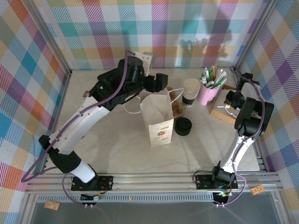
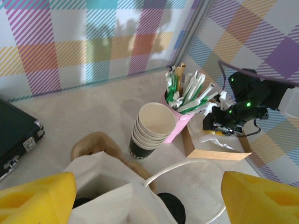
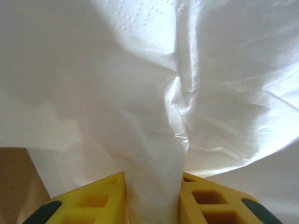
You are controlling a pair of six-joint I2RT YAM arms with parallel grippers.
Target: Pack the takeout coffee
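Note:
The takeout coffee cups (image 1: pixel 190 91), cream-white with a black lower band, stand nested in a stack behind the white paper bag (image 1: pixel 158 122); the left wrist view shows the top cup (image 2: pixel 152 127) empty. My left gripper (image 1: pixel 161 83) hovers over the bag's open mouth (image 2: pixel 100 186), open, its yellow fingers (image 2: pixel 39 198) spread wide with nothing between them. Something dark lies deep inside the bag. My right gripper (image 1: pixel 232 100) is down at the wooden box (image 1: pixel 223 113), part open and closing on a white napkin (image 3: pixel 154 140) between its pads.
A pink cup of sticks and straws (image 1: pixel 209 89) stands right of the cup stack. Black lids (image 1: pixel 183 126) lie beside the bag, with a tan cardboard piece (image 1: pixel 176 108) behind it. A black case (image 2: pixel 16 135) lies at the far left. Checked walls close in the table.

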